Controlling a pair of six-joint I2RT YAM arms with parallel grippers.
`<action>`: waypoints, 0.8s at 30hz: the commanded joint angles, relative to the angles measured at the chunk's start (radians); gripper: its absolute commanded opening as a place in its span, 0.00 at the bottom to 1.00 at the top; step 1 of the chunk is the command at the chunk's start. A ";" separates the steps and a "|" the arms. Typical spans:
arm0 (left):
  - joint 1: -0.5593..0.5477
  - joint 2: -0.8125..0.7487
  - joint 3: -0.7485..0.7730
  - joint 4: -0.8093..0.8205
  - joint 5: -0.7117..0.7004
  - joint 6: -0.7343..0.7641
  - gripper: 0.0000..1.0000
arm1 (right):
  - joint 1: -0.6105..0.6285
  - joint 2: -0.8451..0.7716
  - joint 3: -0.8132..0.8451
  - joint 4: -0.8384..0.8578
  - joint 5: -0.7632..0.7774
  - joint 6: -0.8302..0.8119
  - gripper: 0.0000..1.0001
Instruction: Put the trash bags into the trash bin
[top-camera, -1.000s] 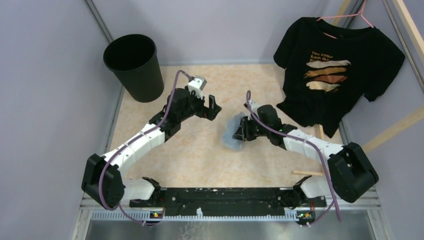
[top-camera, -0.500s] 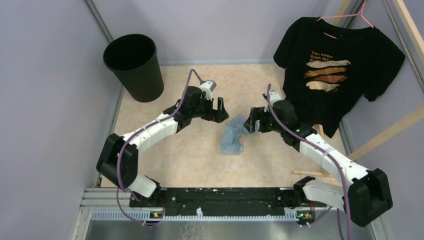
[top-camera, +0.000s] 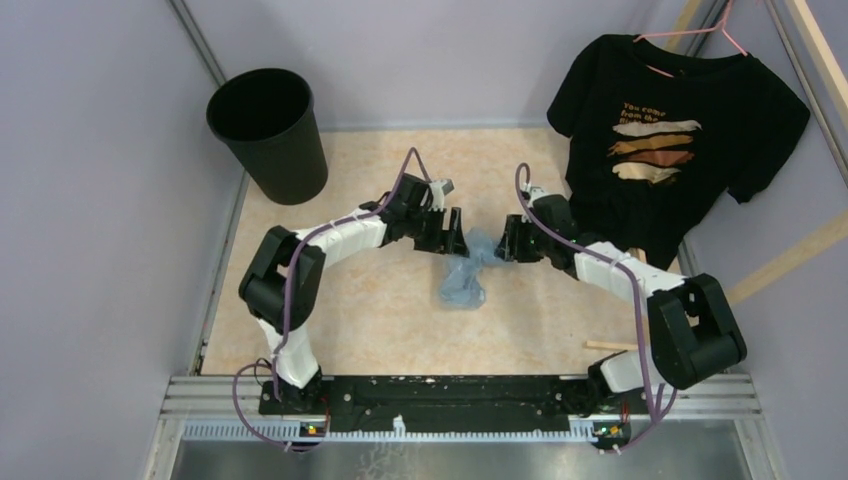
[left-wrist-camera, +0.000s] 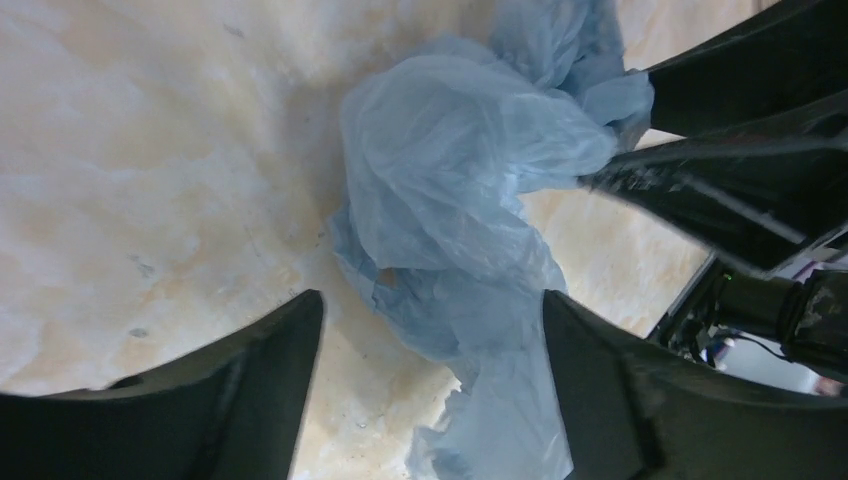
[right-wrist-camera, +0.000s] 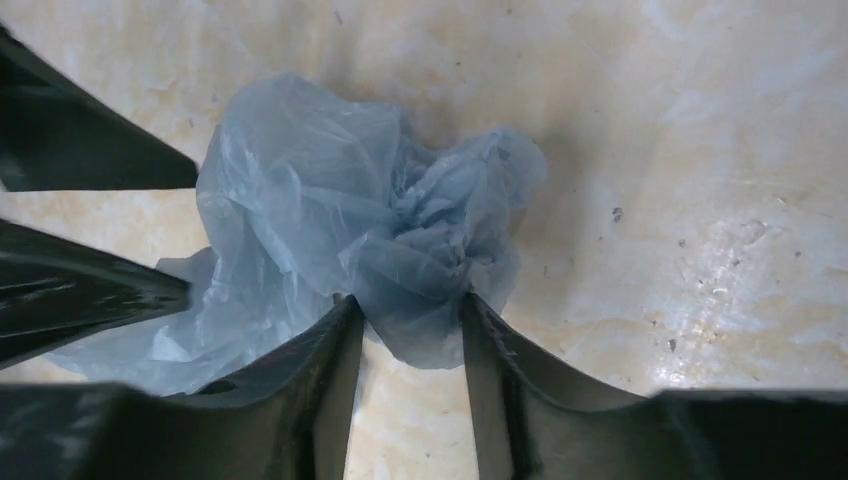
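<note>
The trash bag (top-camera: 463, 272), crumpled light-blue plastic, lies on the tabletop's centre. My right gripper (top-camera: 503, 242) is at the bag's upper end. In the right wrist view its jaws (right-wrist-camera: 412, 312) have closed in on a bunched fold of the trash bag (right-wrist-camera: 330, 230), which touches both fingertips. My left gripper (top-camera: 456, 237) faces it from the left, open wide, and the trash bag (left-wrist-camera: 450, 220) lies between its fingers (left-wrist-camera: 270, 380) without touching them. The right gripper's fingers (left-wrist-camera: 720, 170) show beyond the bag. The black trash bin (top-camera: 268, 130) stands upright at the back left, far from both grippers.
A black printed T-shirt (top-camera: 680, 130) hangs on a pink hanger at the back right, just behind the right arm. Wooden sticks (top-camera: 790, 260) lean at the right edge. Pale lavender walls close in both sides of the tabletop (top-camera: 380, 310).
The left gripper has swung right, up to the bag. The right gripper has moved back and slightly right, the bag stretching out with it; its jaws opened, then narrowed again on a fold.
</note>
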 joint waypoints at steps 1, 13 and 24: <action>-0.003 0.065 0.057 -0.076 0.092 -0.013 0.75 | -0.015 0.009 0.004 0.119 -0.061 0.034 0.31; 0.107 0.012 0.054 0.030 0.358 -0.040 0.14 | -0.152 -0.159 -0.022 -0.040 -0.085 -0.041 0.00; 0.137 -0.078 -0.044 0.311 0.547 -0.160 0.00 | -0.152 -0.229 0.019 -0.168 0.036 -0.088 0.04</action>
